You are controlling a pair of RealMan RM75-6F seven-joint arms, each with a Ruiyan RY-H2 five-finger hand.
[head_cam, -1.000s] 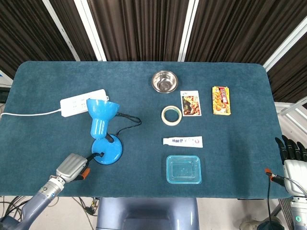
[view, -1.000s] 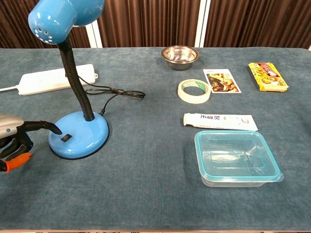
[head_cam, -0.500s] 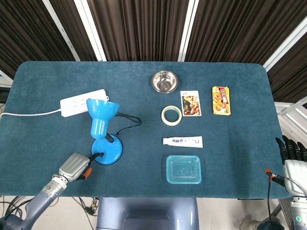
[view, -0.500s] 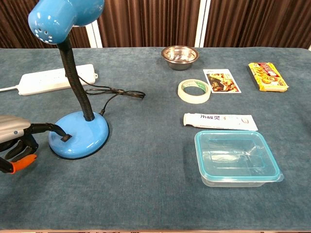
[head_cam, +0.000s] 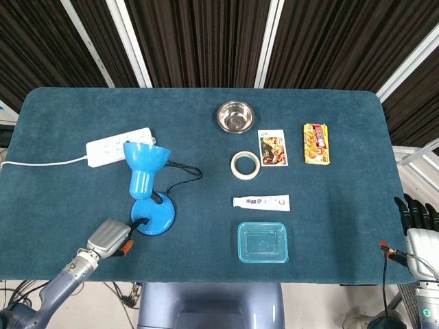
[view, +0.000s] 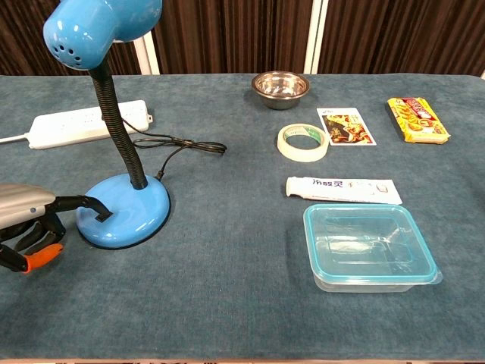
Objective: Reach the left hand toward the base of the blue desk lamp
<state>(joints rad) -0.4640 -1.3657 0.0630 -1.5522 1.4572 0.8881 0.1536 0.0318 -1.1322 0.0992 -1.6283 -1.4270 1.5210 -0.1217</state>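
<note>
The blue desk lamp (head_cam: 145, 168) stands at the table's front left, its round base (view: 125, 210) (head_cam: 153, 216) on the cloth and its shade (view: 98, 26) on a black bendable neck. My left hand (view: 34, 224) (head_cam: 111, 237) lies just left of the base, one black fingertip (view: 98, 210) resting on the base's near-left top by the switch. Its other fingers are curled under the grey back. My right hand (head_cam: 415, 216) hangs off the table's right edge, holding nothing; its fingers point forward.
A white power strip (head_cam: 116, 146) and the lamp's black cord (view: 178, 145) lie behind the lamp. A steel bowl (head_cam: 234, 116), tape roll (head_cam: 245, 165), card (head_cam: 273, 148), snack pack (head_cam: 316, 143), tube (head_cam: 260, 202) and clear lidded box (head_cam: 263, 242) fill the middle and right.
My left hand has slid a little toward the table's front edge and right, and its extended finger moved from the base's left rim onto the base top by the switch.
</note>
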